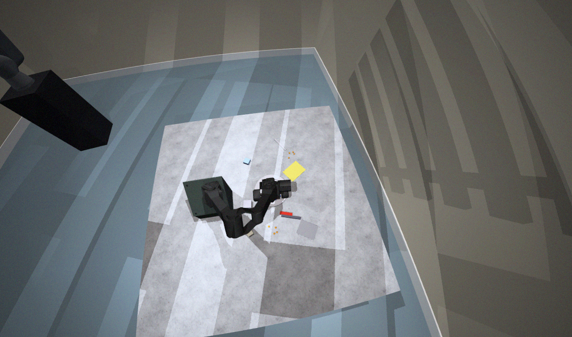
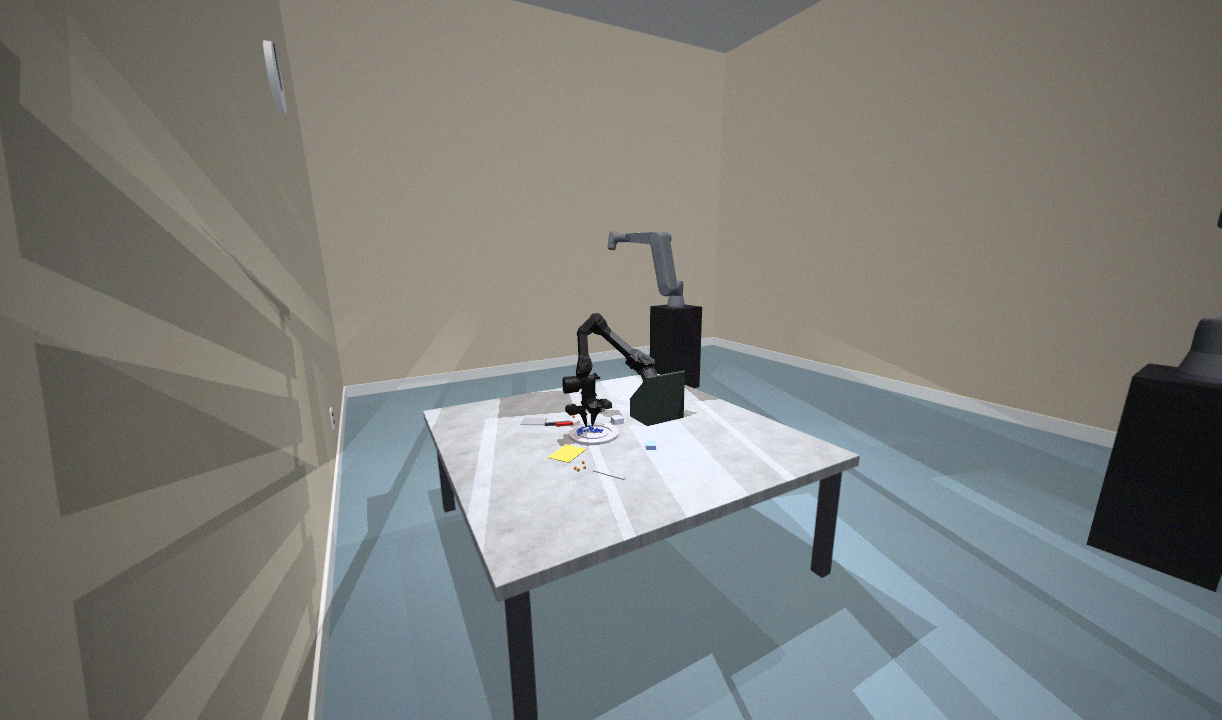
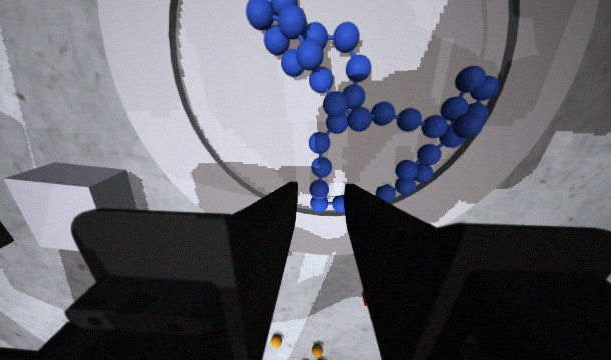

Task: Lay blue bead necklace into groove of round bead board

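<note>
- The blue bead necklace (image 3: pixel 365 115) lies bunched on the round bead board (image 3: pixel 135 115), mostly inside the dark ring of the groove (image 3: pixel 185 120); one clump sits near the top of the wrist view, another at the right against the groove line.
- A strand of beads runs down toward the fingertips, and the lowest beads sit on the groove just ahead of them.
- The gripper (image 3: pixel 320 200) hangs low over the near edge of the board, its fingers set a narrow way apart with nothing clamped between them; the beads seen through the gap look to lie beyond the tips, though the angle makes that hard to judge.
- A pale cube (image 3: pixel 60 200) stands just beside the board on the left of the wrist view.
- Small orange beads (image 3: pixel 276 341) lie on the table (image 2: pixel 597 528) under the gripper.
- From the top, a yellow sheet (image 1: pixel 294 170) lies next to the board on its far side, with a red bar (image 1: pixel 286 213) and a grey square (image 1: pixel 307 229) on the other side.
- A light blue block (image 1: pixel 246 160) rests apart, nearer the arm's dark green base (image 1: pixel 204 196).
</note>
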### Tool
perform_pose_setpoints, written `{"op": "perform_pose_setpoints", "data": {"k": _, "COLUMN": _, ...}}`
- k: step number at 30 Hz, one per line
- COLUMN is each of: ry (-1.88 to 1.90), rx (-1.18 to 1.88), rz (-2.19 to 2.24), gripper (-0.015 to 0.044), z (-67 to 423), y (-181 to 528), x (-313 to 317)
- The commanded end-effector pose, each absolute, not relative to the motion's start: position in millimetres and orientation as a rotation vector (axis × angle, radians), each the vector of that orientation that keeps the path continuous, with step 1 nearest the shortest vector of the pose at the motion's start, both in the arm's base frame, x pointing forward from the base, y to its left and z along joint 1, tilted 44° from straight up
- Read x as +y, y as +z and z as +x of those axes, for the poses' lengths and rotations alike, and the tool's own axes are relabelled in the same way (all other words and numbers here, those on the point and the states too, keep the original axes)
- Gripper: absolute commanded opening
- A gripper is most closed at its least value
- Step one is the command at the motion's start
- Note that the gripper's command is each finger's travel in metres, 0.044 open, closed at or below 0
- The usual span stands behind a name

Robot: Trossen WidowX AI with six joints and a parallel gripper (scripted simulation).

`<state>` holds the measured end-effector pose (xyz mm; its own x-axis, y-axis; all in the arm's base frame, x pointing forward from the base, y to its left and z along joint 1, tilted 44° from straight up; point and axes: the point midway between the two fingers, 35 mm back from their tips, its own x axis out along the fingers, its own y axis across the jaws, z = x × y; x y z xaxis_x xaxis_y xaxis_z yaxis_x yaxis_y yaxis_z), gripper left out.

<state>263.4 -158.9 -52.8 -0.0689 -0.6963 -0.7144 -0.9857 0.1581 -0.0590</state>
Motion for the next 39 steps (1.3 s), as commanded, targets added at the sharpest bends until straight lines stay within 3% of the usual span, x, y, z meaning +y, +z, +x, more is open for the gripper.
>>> {"op": "perform_pose_setpoints", "data": {"k": 1, "ry": 0.609, "rx": 1.829, "rz": -1.599, "gripper": 0.0067, "z": 263.5, "y": -52.6, "x": -158.9}}
{"op": "perform_pose_setpoints", "data": {"k": 4, "ry": 0.609, "rx": 1.829, "rz": -1.599, "gripper": 0.0, "z": 263.5, "y": -52.6, "x": -158.9}}
{"op": "perform_pose_setpoints", "data": {"k": 39, "ry": 0.621, "rx": 1.83, "rz": -1.598, "gripper": 0.0, "z": 252.0, "y": -44.0, "x": -158.3}}
